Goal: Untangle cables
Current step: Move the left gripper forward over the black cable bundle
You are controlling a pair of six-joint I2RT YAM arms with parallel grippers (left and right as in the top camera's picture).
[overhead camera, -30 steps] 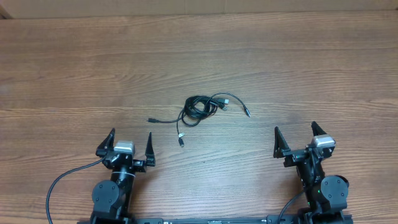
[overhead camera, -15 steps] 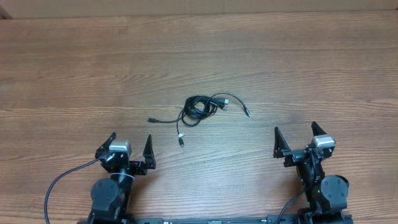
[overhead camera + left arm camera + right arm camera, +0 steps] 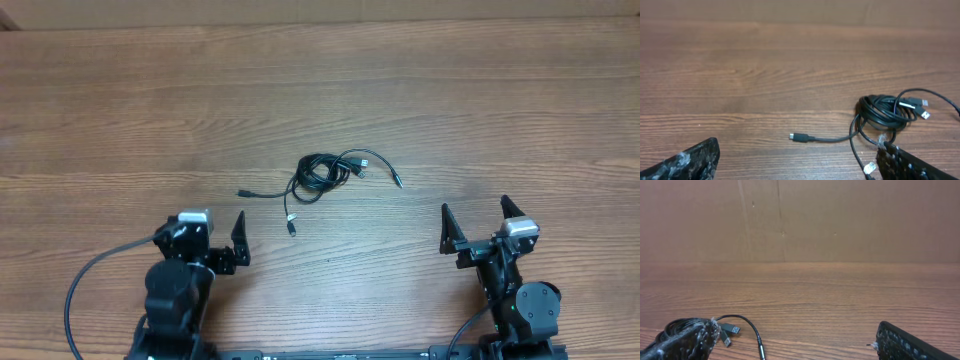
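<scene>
- Cables [image 3: 318, 172] lie mid-table, beyond both tools. Nearest comes the left gripper [image 3: 208, 228], at the near edge on the left, its jaws spread wide with nothing between them.
- Level with it on the right, the right gripper [image 3: 474, 212] points toward the far side, its jaws likewise wide apart and empty.
- A thick black arm lead [image 3: 88, 290] curves from the left gripper toward the near-left corner.
- Just past the left gripper and slightly to its right lies a silver-tipped plug [image 3: 291, 228], clear of the fingers. Its thin cord runs away into the coil.
- Farther on and to the left, a small black plug [image 3: 243, 193] ends a loose cord that lies flat and leads right into the same coil.
- The coil itself is several overlapping loops of thin black cord, flat on the wood, about midway between the two arms.
- On the coil's right side rests a USB plug [image 3: 365, 165]. A thin tail arcs right and back nearer, ending in a slim jack [image 3: 398, 183].
- Beyond that is the bare wood-grain table [image 3: 120, 90], and at its far edge a cardboard wall [image 3: 840, 220].
</scene>
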